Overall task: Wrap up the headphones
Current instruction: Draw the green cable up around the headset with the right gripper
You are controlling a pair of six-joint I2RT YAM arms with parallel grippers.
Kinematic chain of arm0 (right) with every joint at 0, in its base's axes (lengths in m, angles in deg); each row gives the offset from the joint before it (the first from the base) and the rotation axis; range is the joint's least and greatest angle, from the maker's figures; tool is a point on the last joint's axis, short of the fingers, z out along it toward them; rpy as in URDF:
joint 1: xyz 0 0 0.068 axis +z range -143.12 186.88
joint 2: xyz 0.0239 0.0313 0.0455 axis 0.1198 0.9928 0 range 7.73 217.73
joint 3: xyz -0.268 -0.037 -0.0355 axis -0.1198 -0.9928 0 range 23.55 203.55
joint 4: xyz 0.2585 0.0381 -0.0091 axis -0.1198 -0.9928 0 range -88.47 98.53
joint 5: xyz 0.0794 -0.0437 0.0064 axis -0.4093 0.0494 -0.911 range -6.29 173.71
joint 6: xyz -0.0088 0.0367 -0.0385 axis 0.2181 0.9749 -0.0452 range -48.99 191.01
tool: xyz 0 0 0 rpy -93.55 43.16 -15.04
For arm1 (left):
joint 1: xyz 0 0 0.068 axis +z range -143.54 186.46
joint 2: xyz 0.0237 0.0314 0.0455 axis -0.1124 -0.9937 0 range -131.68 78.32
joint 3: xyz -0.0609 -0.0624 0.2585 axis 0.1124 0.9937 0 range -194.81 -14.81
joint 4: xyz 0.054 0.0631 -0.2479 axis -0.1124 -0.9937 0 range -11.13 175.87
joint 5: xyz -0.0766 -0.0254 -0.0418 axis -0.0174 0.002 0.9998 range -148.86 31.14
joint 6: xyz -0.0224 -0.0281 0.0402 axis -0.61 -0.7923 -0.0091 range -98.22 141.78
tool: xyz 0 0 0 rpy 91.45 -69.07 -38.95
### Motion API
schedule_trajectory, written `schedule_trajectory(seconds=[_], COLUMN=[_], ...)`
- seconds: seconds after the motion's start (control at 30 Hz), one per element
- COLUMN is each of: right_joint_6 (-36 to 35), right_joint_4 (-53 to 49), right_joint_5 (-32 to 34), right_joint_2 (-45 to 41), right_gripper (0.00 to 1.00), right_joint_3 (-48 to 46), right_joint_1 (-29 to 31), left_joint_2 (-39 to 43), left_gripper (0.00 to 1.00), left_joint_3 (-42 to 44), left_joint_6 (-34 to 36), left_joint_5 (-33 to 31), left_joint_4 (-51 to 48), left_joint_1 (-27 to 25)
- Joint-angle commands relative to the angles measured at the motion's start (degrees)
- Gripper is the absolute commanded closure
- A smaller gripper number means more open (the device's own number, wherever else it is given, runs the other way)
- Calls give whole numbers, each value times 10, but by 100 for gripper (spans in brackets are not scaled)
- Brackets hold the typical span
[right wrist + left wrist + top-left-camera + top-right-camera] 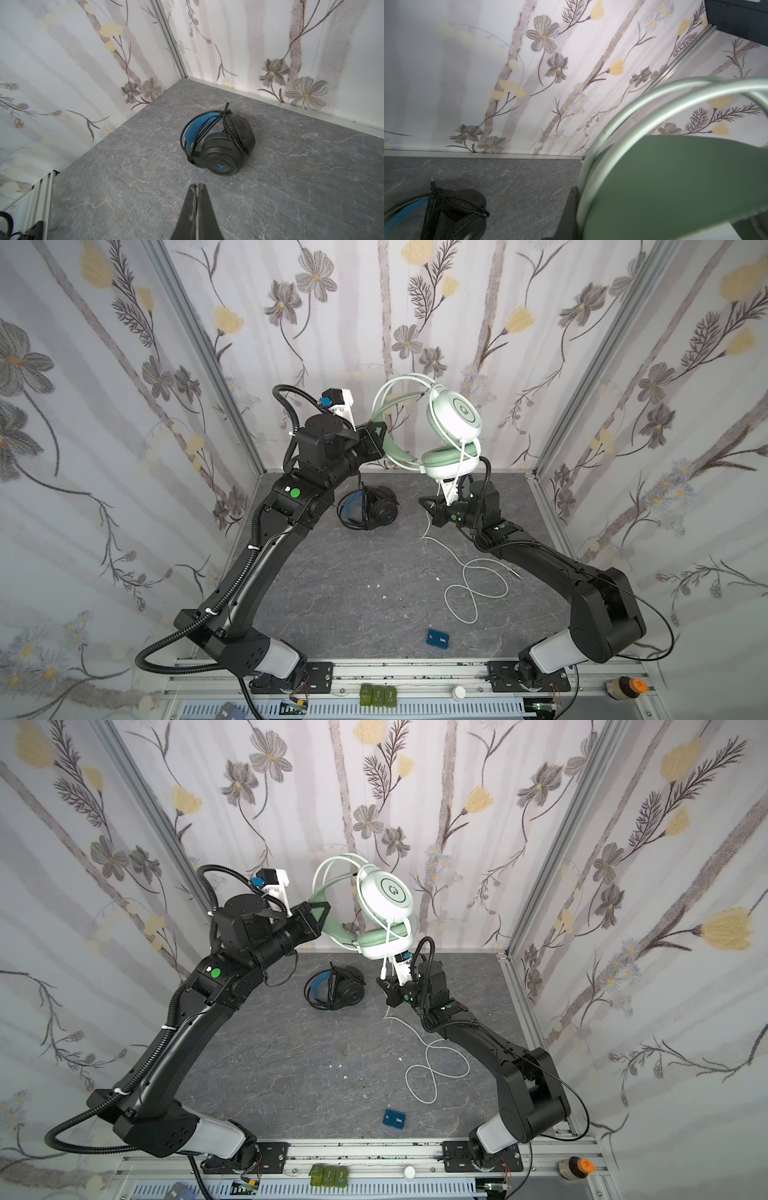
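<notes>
The left arm reaches up and inward with the forearm raised. Its left gripper (380, 435) is well above the black headset (380, 510) and clamped flat on the matte green inner band (675, 187) of the mint-green headset (455, 414). That headset hangs clear of the table (332, 572), above and to the right of the black headset in both top views. The right arm is bent low with the wrist level. The right gripper (430, 506) sits just right of the black headset, pointing at it but apart from it. In the right wrist view its fingers (204, 207) are pressed together and taper to a point, with nothing visible between them. The pale cable (439, 548) drops from the lower ear cup past those tips; whether it is pinched cannot be told. The mint-green headset has two thin glossy pale hoops over the band, round smooth white-green shells and a padded green cushion on the lower cup. Its cable trails over the table in a loose figure-eight, right of the black headset and nearer the arm bases. The black headset lies on its side on the grey marbled surface, showing a blue inner band and padded black cushions. Its black cable is wound round the cups with the plug end sticking out. A small blue box (438, 640) lies well apart from it, toward the arm bases.
</notes>
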Motion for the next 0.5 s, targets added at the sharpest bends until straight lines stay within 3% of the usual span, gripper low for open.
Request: schedule_trajectory(seconds=[0.0,0.47], right_joint_6=[-22,-99], right_joint_4=[-93,-239], right_joint_5=[99,290], right_joint_2=[-5,-43], right_gripper=[100,100], right_joint_3=[14,37], right_joint_1=[11,117], left_joint_2=[-6,-69], left_gripper=[100,100], left_joint_3=[-3,-59], left_joint_6=[-61,-152], left_joint_5=[-71,-212], left_joint_4=[79,-7], left_joint_1=[-1,-2])
